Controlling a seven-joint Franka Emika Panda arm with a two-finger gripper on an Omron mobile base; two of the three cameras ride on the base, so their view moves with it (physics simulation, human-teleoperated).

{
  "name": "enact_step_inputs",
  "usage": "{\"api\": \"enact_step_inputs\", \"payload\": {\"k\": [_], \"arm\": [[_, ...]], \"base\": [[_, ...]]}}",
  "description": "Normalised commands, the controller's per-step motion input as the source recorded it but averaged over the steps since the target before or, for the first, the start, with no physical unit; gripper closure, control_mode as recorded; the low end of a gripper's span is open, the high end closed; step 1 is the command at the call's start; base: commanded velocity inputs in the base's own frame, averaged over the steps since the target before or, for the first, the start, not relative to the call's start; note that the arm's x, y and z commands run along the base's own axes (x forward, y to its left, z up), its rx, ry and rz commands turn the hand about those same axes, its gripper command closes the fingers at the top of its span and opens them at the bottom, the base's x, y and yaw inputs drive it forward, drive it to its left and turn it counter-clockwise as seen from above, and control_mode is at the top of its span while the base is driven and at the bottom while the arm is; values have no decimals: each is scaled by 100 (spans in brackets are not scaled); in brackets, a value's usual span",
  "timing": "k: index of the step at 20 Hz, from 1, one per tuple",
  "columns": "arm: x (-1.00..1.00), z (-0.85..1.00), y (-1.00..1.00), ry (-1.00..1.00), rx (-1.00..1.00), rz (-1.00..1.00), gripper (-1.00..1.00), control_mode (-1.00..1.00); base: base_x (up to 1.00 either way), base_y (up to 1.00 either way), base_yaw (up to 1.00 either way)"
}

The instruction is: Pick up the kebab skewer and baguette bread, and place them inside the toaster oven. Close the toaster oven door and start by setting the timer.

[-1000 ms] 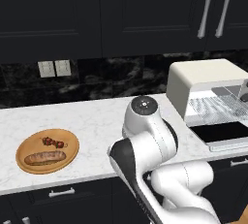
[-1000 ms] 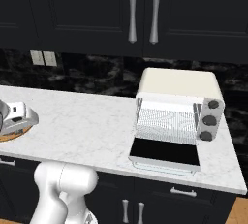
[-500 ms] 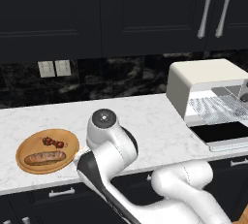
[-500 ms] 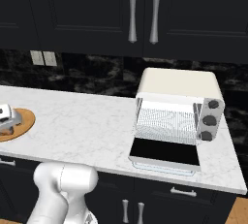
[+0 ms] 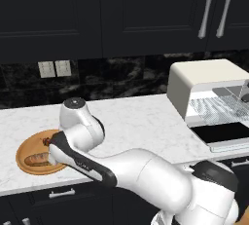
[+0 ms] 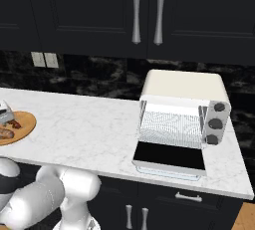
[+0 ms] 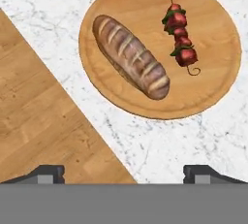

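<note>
A round wooden plate lies on the white marble counter. On it are the golden-brown baguette bread and, beside it and apart, the kebab skewer. My gripper hangs above the plate's near edge, open and holding nothing. In the left base view my arm covers part of the plate and the baguette bread. The right base view has the plate at its far left. At the counter's right end stands the cream toaster oven, its door folded down flat and the wire rack showing.
The counter's front edge runs right beside the plate, with wooden floor below it. Three dark knobs sit on the oven's right side. Dark cabinets hang above, and wall outlets are on the black backsplash.
My arm has swung left along the counter from its middle to above the wooden plate. The plate, food and oven have not moved.
</note>
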Motion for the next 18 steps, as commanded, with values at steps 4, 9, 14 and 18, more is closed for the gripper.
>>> {"api": "enact_step_inputs", "payload": {"k": [4, 9, 14, 18], "arm": [[18, -71, 61, 13, -15, 25, -100, -100], [41, -52, 8, 1, -15, 13, -100, -100], [42, -6, 2, -1, -4, 5, -100, -100], [47, -21, 8, 0, 0, 0, -100, -100]], "base": [[0, 0, 0], [0, 0, 0], [0, 0, 0], [0, 0, 0]]}}
